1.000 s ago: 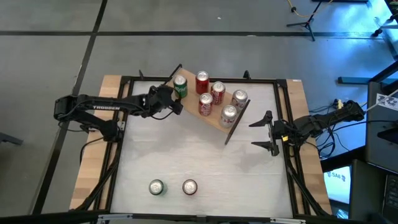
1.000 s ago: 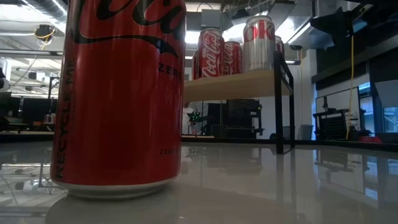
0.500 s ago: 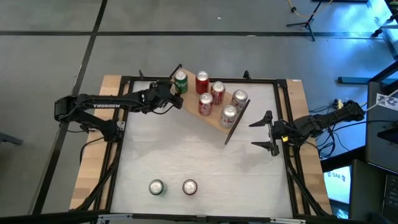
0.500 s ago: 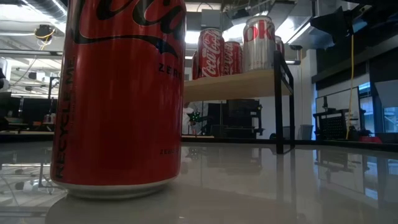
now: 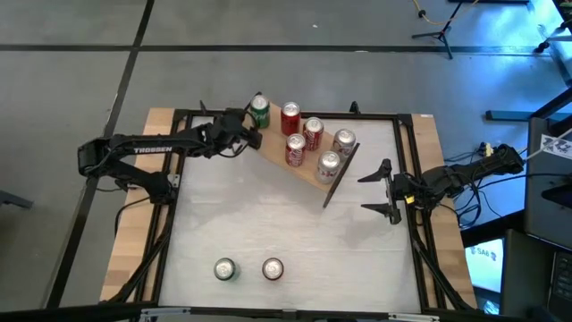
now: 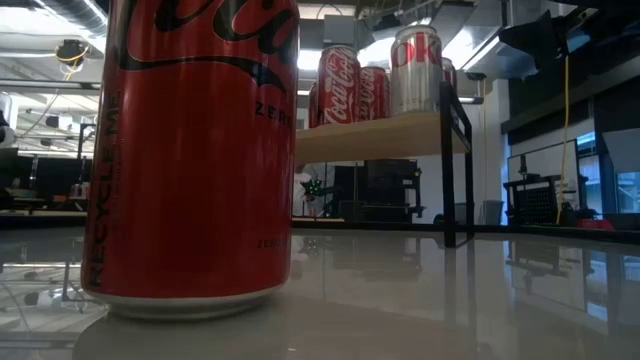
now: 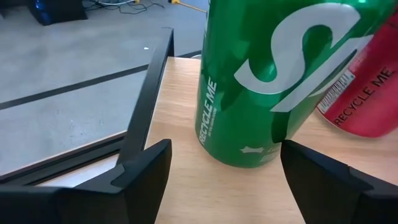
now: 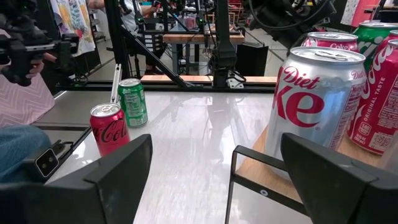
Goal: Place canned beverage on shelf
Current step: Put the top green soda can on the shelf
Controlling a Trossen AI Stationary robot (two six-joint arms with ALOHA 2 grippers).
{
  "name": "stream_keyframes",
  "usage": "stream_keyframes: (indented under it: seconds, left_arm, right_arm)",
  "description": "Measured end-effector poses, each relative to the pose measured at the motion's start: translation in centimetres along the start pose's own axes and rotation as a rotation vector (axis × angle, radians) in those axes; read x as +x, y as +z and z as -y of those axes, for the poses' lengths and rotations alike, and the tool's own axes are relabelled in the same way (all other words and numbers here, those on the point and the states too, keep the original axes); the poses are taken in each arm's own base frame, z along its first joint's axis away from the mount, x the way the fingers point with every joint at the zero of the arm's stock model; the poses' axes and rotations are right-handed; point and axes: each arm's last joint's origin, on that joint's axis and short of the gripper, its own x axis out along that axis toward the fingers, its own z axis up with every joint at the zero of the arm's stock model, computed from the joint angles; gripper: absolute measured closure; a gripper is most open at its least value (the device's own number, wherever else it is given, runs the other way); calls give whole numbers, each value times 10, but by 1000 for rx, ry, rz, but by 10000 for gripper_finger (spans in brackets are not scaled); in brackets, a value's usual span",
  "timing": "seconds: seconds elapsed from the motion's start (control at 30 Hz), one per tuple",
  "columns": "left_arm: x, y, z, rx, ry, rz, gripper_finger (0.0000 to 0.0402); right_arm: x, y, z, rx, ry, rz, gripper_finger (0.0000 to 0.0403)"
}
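A green can (image 5: 259,111) stands upright on its base at the far left end of the shelf (image 5: 310,172), a light-wood board (image 7: 180,137). My left gripper (image 5: 247,136) reaches slanting down to it from the table's left. It is open, with its fingertips on either side of the can's foot (image 7: 227,144). Bare wood shows between the far-side finger (image 7: 146,165) and the can (image 7: 267,81). My right gripper (image 5: 391,190) waits open at the table's right edge, facing a silver Diet Coke can (image 8: 317,99) on the shelf. My left gripper's near-side finger (image 7: 323,180) lies with its inner side at the green can's lower wall (image 7: 273,146); whether it touches there, I cannot tell for sure. It comes slanting down from the table's left. The can stands upright on the board.
Several red and silver cans (image 5: 313,131) fill the rest of the shelf, one red can (image 7: 367,93) close beside the green one. A green can (image 5: 224,268) and a red can (image 5: 273,267) stand near the table's near edge. A black frame (image 5: 179,114) rims the table.
My left gripper has swung toward the table's far edge at the shelf's left end. The green can has gone the same way with it, still upright, toward the board's far corner.
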Motion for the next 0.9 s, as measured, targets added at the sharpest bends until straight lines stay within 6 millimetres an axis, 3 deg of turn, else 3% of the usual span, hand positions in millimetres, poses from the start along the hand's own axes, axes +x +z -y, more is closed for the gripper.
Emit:
stream_keyframes:
  seconds: [0.43, 0.9]
  left_arm:
    - [23, 2, 4, -27, -18, 52, 112]
    - [25, 3, 0, 7, -4, 59, 112]
  right_arm:
    - [0, 0, 0, 0, 0, 0, 54]
    - [0, 0, 0, 0, 0, -1, 54]
